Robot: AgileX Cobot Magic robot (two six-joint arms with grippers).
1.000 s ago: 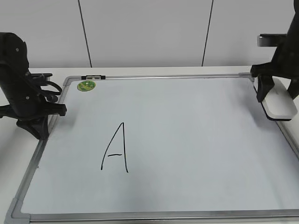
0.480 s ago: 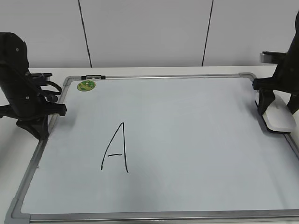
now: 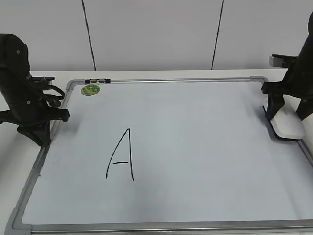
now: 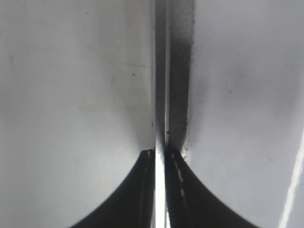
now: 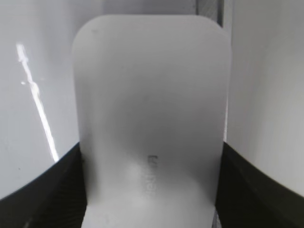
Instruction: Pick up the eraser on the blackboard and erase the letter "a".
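Observation:
The white eraser (image 3: pixel 287 126) is between the fingers of my right gripper (image 3: pixel 287 116) and sits low at the right edge of the blackboard (image 3: pixel 195 147). In the right wrist view the eraser (image 5: pixel 152 109) fills the middle, and my right gripper (image 5: pixel 149 190) presses both its sides. The letter "a" is visible in the high view, as a capital. My left gripper (image 3: pixel 41 139) is shut and empty at the board's left frame. In the left wrist view its jaws (image 4: pixel 160 156) sit over the grey frame strip (image 4: pixel 178 71).
A tall capital "A" (image 3: pixel 121 156) is drawn left of the board's centre. A round green sticker (image 3: pixel 90 90) sits at the far left corner. A small black and white piece (image 3: pixel 98 80) lies on the far frame. White wall panels stand behind the table.
My right gripper has come down and a little to the left with the eraser, from above the board's right edge to low over it. The left arm has not moved.

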